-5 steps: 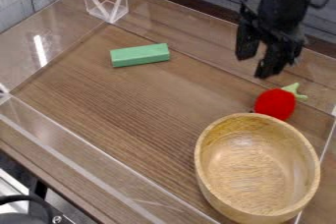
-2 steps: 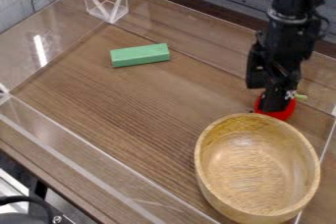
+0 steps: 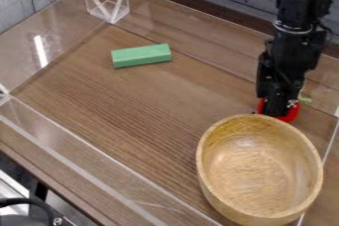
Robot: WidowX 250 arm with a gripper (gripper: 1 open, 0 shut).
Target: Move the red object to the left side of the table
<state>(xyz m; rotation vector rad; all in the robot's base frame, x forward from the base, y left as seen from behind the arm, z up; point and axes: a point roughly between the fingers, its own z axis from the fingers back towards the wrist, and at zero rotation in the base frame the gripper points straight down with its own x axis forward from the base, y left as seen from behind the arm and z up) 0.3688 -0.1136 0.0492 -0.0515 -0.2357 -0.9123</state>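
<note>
The red object [image 3: 282, 109] sits on the table [image 3: 146, 101] at the right side, just beyond the wooden bowl's far rim. Only its lower red edge and a bit of green leaf show. My gripper [image 3: 279, 99] points straight down over it, with the black fingers [image 3: 265, 91] on either side, drawn in against the red object. The object rests on the tabletop.
A round light wooden bowl [image 3: 260, 169] stands at the front right, close below the gripper. A green rectangular block [image 3: 141, 56] lies left of centre at the back. Low clear acrylic walls [image 3: 106, 5] edge the tabletop.
My gripper came down and slightly right onto the red object, then its fingers narrowed around it. The red object now shows less than before.
</note>
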